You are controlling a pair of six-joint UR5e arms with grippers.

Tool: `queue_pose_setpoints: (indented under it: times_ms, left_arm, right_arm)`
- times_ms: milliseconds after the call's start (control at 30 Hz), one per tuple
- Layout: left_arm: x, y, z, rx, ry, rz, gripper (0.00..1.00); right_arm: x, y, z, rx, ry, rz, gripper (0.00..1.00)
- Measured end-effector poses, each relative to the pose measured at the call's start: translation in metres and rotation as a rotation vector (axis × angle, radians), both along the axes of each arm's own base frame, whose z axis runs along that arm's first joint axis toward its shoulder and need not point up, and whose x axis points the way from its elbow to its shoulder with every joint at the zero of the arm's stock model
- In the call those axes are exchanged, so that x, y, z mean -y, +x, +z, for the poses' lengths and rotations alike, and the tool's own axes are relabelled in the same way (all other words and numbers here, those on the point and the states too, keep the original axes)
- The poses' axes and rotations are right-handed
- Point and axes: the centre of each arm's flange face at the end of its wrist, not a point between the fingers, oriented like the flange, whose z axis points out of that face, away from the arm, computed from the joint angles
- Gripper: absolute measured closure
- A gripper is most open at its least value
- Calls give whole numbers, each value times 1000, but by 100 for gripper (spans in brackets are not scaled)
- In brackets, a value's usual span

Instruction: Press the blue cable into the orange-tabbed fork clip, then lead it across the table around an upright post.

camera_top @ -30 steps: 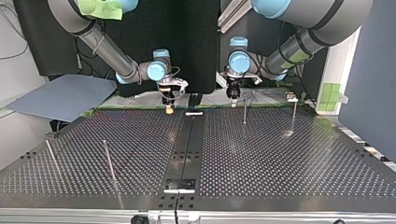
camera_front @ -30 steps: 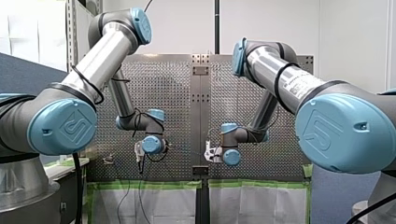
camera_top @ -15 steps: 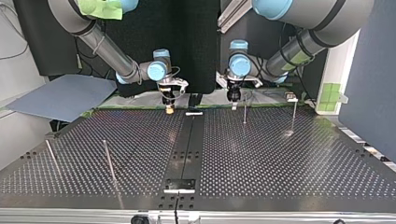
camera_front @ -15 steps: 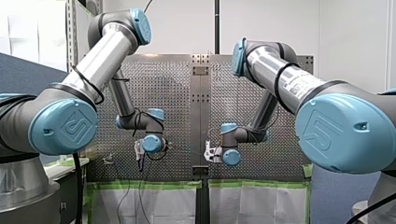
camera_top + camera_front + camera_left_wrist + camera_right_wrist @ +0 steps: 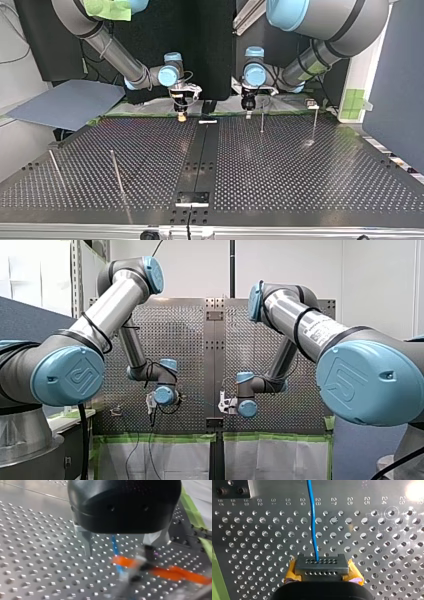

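Observation:
In the left wrist view the blue cable (image 5: 114, 545) runs between the metal fingers (image 5: 86, 542) of my left gripper (image 5: 121, 551), which stand wide apart and do not touch it. Just ahead, the cable meets the orange-tabbed fork clip (image 5: 130, 563) on the perforated table (image 5: 37, 555). My right gripper (image 5: 322, 563), with yellow pads (image 5: 292, 573), is shut on a dark grey block with holes, from which the blue cable (image 5: 313, 525) leads straight ahead. In the top view my left gripper (image 5: 248, 112) and my right gripper (image 5: 181, 116) hang at the table's far edge, near its middle.
In the top view two upright posts (image 5: 262, 120) (image 5: 315, 125) stand at the right behind my left gripper, and two leaning rods (image 5: 116, 172) (image 5: 55, 167) at the near left. A small white piece (image 5: 208, 121) lies on the centre strip. A blue-grey sheet (image 5: 65, 102) lies off the table's left.
My left arm has shifted slightly toward the table's middle, carrying its open gripper along. My right arm has not moved.

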Motion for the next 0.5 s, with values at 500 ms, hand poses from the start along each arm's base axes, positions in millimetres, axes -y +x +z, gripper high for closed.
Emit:
queue_pose_setpoints:
  times_ms: [500]
  left_arm:
    - [4,17,-8,14,-47,10,0]
  right_arm:
    - [0,-1,0,-2,3,0,100]
